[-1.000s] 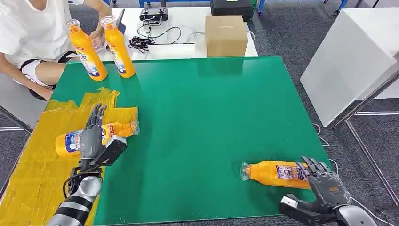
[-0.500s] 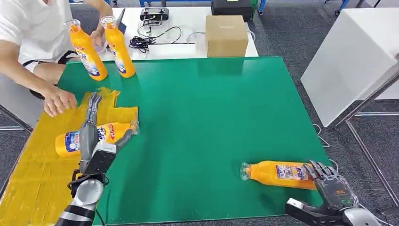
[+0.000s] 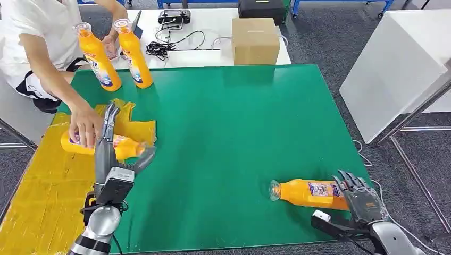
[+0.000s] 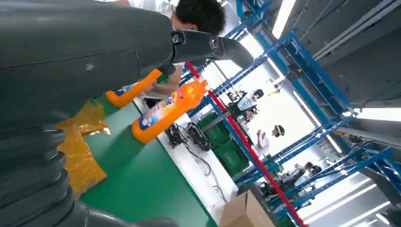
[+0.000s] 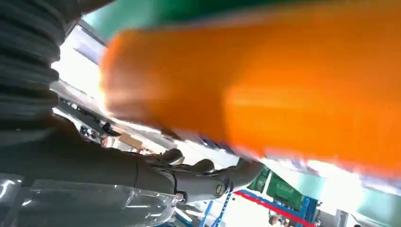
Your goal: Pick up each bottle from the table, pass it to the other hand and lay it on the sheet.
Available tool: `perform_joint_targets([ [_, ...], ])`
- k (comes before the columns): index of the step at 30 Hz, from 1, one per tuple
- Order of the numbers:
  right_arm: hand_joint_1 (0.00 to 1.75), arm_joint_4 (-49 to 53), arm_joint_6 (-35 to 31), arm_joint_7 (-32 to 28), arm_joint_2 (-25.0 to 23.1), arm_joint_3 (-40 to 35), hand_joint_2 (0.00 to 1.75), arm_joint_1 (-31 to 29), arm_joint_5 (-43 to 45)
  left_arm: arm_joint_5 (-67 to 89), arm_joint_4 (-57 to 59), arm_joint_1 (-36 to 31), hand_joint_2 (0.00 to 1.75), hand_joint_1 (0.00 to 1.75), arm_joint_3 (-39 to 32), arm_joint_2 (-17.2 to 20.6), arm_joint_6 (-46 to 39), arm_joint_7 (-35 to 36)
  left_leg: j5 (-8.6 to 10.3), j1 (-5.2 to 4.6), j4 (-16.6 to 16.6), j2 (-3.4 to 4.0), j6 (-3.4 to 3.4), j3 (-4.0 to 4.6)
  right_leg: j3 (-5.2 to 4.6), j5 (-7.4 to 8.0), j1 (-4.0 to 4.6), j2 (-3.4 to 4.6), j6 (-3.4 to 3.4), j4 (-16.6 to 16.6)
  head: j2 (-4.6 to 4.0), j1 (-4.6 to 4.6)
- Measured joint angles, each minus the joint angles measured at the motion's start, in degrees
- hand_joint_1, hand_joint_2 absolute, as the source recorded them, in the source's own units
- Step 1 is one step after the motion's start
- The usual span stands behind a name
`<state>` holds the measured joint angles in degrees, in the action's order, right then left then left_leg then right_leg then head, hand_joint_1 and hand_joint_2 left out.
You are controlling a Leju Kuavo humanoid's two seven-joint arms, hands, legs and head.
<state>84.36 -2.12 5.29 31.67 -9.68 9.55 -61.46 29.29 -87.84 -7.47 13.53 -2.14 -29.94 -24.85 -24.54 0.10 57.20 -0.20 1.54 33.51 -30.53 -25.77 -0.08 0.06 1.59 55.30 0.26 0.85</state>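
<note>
Right robot hand point(image 3: 355, 195) on lying bottle point(image 3: 306, 193)

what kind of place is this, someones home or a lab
Most likely a robot lab or workshop, not a home: a green mat covers the work table, blue metal racking stands under a high ceiling, and cables lie on a white bench.

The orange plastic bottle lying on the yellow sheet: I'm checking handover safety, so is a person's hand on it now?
Yes: a person's hand grips the orange plastic bottle on the yellow sheet.
</note>
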Motion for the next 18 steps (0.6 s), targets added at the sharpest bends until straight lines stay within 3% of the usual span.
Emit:
perform_joint_targets([
  [3,0.61,-4.5,-1.5,-0.7,-2.0,0.0,1.75,-3.0,-1.7,-0.4,0.0,-0.1,1.75,0.00,0.7,-0.2,0.0,-0.4,0.00,-0.01,0.0,0.02,0.00,-0.08,0.06,0.01,-0.01,0.03,-0.01,0.0,0.00,0.02],
  [4,0.52,-6.3,-1.9,-0.7,-2.9,-0.1,1.75,-4.0,-2.5,-0.5,0.0,-0.2,1.75,0.00,1.0,-0.2,0.0,-0.5,0.00,-0.01,0.0,0.02,0.00,-0.10,0.07,0.01,-0.01,0.03,-0.01,0.0,0.00,-0.02],
  [5,1.29,-7.5,-2.2,-0.7,-3.5,-0.2,1.75,-4.8,-2.9,-0.5,0.0,-0.2,1.75,0.00,1.2,-0.2,0.0,-0.5,0.00,-0.01,0.0,0.02,0.00,-0.13,0.09,0.01,-0.01,0.03,-0.01,0.0,0.00,0.02],
  [7,1.73,-9.3,-2.3,-0.7,-4.4,-0.2,1.75,-6.2,-3.3,-0.5,0.0,-0.3,1.75,0.00,1.6,-0.3,0.0,-0.6,0.00,-0.01,0.0,0.01,0.00,-0.25,0.23,0.01,-0.01,0.02,0.00,0.0,0.00,0.02],
  [18,1.75,-19.6,-1.0,-3.2,-6.1,-1.3,1.75,-12.7,-3.3,-3.9,0.4,-1.5,1.75,0.00,2.8,-0.4,0.4,-1.6,-0.32,0.03,0.0,0.18,0.05,-1.13,0.40,-0.04,0.02,0.31,-0.03,-0.1,0.00,0.02],
])
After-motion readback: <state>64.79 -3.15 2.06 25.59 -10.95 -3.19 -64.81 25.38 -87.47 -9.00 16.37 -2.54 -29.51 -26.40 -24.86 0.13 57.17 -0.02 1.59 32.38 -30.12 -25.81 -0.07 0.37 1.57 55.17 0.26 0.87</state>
